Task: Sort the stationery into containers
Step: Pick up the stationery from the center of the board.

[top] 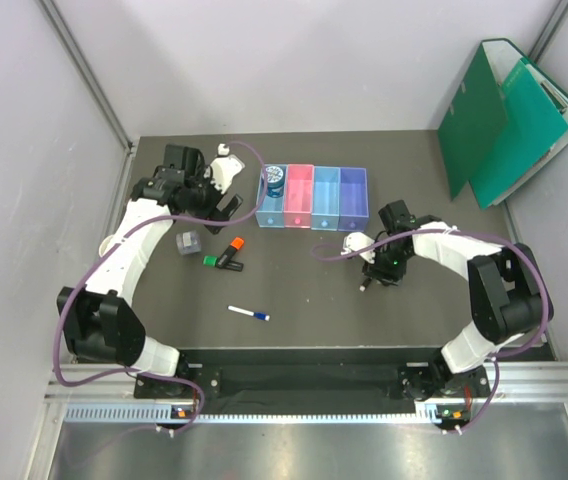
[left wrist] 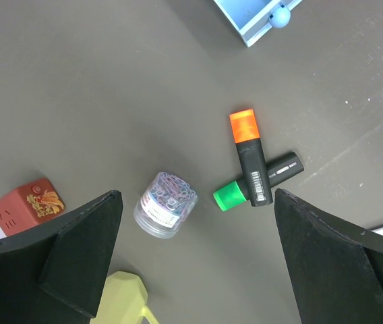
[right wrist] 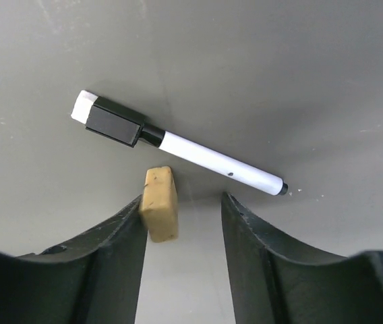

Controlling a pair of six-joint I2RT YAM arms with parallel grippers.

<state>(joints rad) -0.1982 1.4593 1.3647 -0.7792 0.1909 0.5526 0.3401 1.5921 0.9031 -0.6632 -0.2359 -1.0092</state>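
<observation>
Bright, even and soft from overhead. Hardly any shadow on the dark grey matte table top (top: 304,290). Close to washed out on the pale walls (top: 294,60) behind the far edge, with a dull sheen on the brushed metal strip (top: 314,450) below the near edge. Slight wide-angle lean in the grey metal rails (top: 84,70) at the far corners.

From the left wrist, crisp on the orange-capped black highlighter (left wrist: 251,158), with fine scratches beside it catching light.

From the right wrist, a soft shadow just under the white-barrelled black-capped marker (right wrist: 178,143), and slightly soft on the tan block eraser (right wrist: 159,204).

The orange-capped highlighter (left wrist: 251,158) and green-capped highlighter (left wrist: 282,169) have black bodies; the eraser (right wrist: 160,202) is tan, the marker (right wrist: 178,145) black-and-white.
</observation>
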